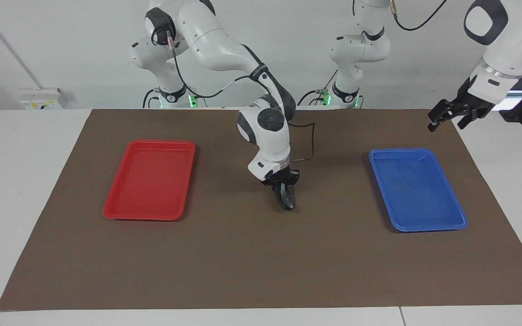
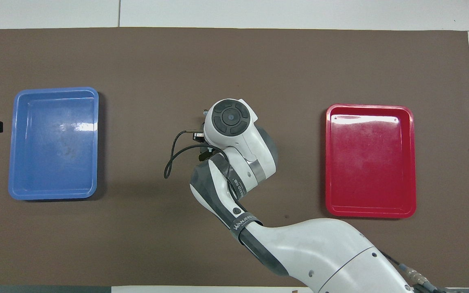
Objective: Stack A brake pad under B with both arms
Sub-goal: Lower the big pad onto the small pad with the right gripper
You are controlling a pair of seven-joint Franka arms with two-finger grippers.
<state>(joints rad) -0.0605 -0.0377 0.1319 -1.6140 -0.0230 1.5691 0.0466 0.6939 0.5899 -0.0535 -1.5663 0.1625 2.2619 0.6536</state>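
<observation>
While the left arm waits with the left gripper (image 1: 450, 118) raised over its own end of the brown mat, beside the blue tray, jaws parted and holding nothing, the work is at the middle of the surface. There the right gripper (image 1: 285, 194) points straight down, about midway between the red tray (image 1: 115, 209) and the blue tray (image 1: 458, 220). Both trays are bare.

Its jaws are closed on a dark, curved brake pad (image 1: 288, 202), which hangs on edge below them with its lower end at the mat or just off it. I cannot tell which. From above, the arm's own wrist hides the pad. I also cannot tell whether this is the short pad or the long crescent, and no second pad shows in either view.

My judgement is that a pad like this is stiff and dense for its size, so it won't flex or crush, but it will swing or twist if pinched near one tip. Its faces look smooth, so I'd take it across its thickness at mid-length. Set flat, a curved piece may rock, so I'd lower it gently before letting go.
</observation>
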